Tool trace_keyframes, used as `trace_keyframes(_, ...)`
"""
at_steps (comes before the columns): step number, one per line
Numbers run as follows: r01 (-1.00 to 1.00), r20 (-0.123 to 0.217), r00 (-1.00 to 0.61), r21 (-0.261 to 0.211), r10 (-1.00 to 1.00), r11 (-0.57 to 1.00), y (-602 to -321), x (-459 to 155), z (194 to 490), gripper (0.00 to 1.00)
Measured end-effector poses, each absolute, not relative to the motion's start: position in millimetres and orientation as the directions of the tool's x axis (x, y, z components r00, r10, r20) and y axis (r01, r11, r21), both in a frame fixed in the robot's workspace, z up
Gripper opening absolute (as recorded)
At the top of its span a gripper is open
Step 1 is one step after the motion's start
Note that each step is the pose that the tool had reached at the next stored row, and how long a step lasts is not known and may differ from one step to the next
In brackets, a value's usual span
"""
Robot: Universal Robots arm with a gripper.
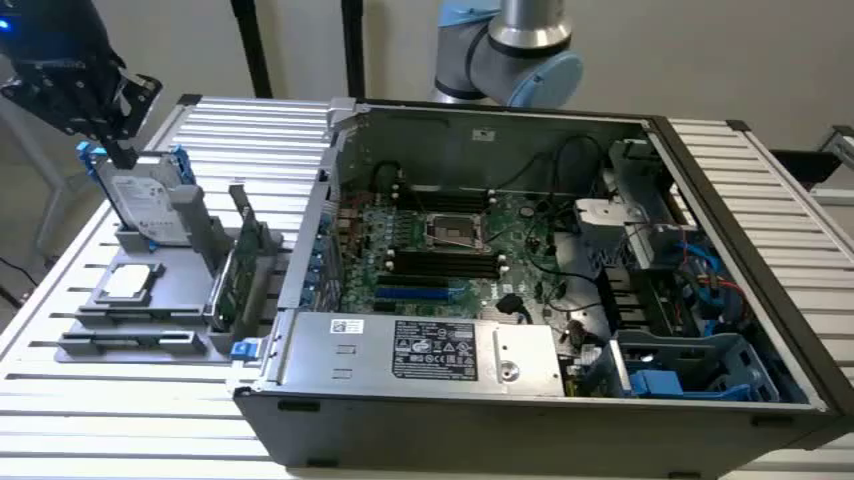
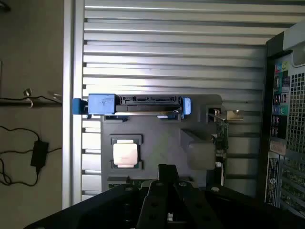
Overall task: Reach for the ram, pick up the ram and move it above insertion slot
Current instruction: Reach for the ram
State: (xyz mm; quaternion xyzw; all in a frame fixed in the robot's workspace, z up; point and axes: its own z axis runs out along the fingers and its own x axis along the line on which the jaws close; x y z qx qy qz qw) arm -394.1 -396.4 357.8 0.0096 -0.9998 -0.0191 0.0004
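Gripper (image 1: 118, 148) is shut, fingers together, holding nothing; it hangs over the far end of the tray (image 1: 74, 352), just beside the top of the drive (image 1: 140, 205). Ram (image 1: 134, 341) sits untouched on edge in the tray's near slot. On the exterior view's clock face it is at about 6 o'clock from the gripper and well apart, with the drive and the CPU (image 1: 127, 283) between them. Ram's long axis runs roughly 3 to 9 o'clock, about parallel to the drive's face; judged to be at the reach step, no contact yet.
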Motion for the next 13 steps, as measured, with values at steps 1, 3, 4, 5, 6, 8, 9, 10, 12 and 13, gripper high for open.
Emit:
trace_keyframes(1,-0.019,0.0,-1.0,0.038,-0.019,0.999,-396.4,-394.1,357.8,0.11)
trace_keyframes(3,-0.019,0.001,-1.0,0.038,-0.019,0.999,-396.4,-394.1,357.8,0.11)
trace_keyframes(4,-0.019,0.001,-1.0,0.038,-0.019,0.999,-396.4,-394.1,357.8,0.11)
trace_keyframes(5,-0.019,0.0,-1.0,0.038,-0.019,0.999,-396.3,-394.1,357.8,0.11)
trace_keyframes(6,-0.019,0.001,-1.0,0.038,-0.019,0.999,-396.4,-394.1,357.8,0.11)
trace_keyframes(8,-0.019,0.001,-1.0,0.038,-0.019,0.999,-396.4,-394.1,357.8,0.11)
trace_keyframes(9,-0.019,0.0,-1.0,0.038,-0.019,0.999,-396.4,-394.1,357.8,0.11)
trace_keyframes(10,-0.019,0.0,-1.0,0.038,-0.019,0.999,-396.4,-394.1,357.8,0.11)
trace_keyframes(12,-0.019,0.001,-1.0,0.038,-0.019,0.999,-396.4,-394.1,357.8,0.11)
trace_keyframes(13,-0.019,0.001,-1.0,0.038,-0.019,0.999,-396.4,-394.1,357.9,0.11)
